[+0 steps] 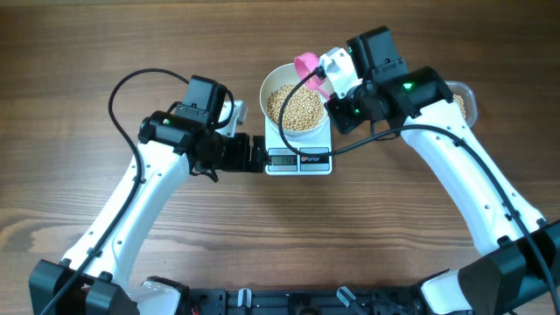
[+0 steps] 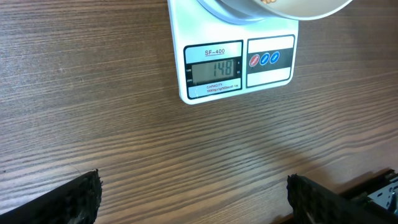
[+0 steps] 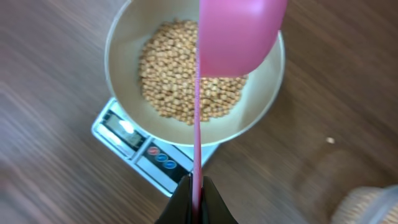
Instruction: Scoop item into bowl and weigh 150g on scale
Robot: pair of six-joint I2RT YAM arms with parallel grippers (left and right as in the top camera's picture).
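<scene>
Soybeans (image 1: 296,107) lie heaped in the white bowl (image 1: 265,98), which sits on the kitchen scale (image 1: 298,160). From overhead, the right gripper (image 1: 337,77) holds a pink scoop (image 1: 308,66) over the bowl's 2 o'clock rim. The left gripper (image 1: 254,154) waits just beside the scale at its 9 o'clock.

The left wrist view shows that gripper's fingers (image 2: 68,199) spread wide with nothing between them. At 12 o'clock the display (image 2: 214,68) reads 148.

In the right wrist view the fingers are pinched tight on the scoop's thin handle (image 3: 197,124). The scoop hangs over the bowl's far rim, and one stray bean (image 3: 330,140) lies on the table at 3 o'clock.

I'd say this is the final topping-up. The next move calls for only a few more beans.
</scene>
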